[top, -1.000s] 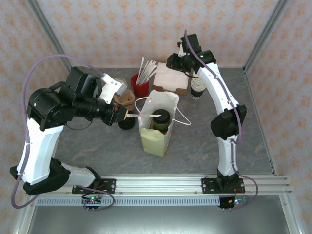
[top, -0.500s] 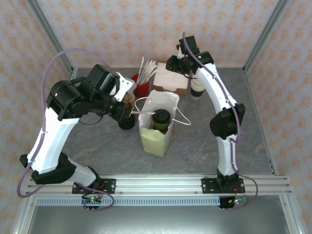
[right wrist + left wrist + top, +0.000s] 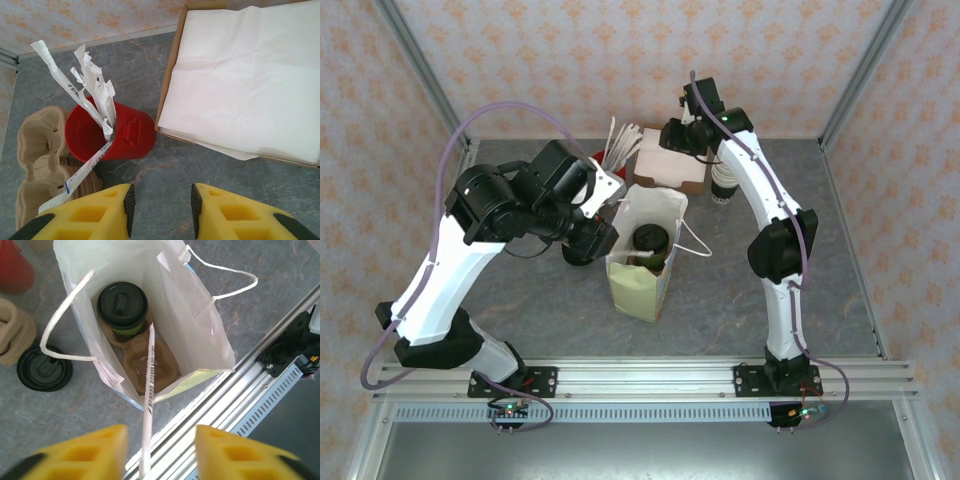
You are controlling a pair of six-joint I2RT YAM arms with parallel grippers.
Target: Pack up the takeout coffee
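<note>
green paper cup w/ black lid point(image 3: 122, 307) is sitting in white paper bag point(image 3: 196, 305); left claw point(image 3: 159, 440) is partly open above; right claw point(image 3: 161, 200) parted, empty.

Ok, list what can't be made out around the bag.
- The takeout coffee, lower sides and base: left wrist view, hidden by its lid and the paper bag.
- The wrapped straw, near end: left wrist view, cut off by the bottom edge between the left fingers.

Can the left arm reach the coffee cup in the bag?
Probably yes: the left gripper hangs open over the open paper bag, with the coffee cup lid-up inside. A leaning straw might get nudged.
</note>
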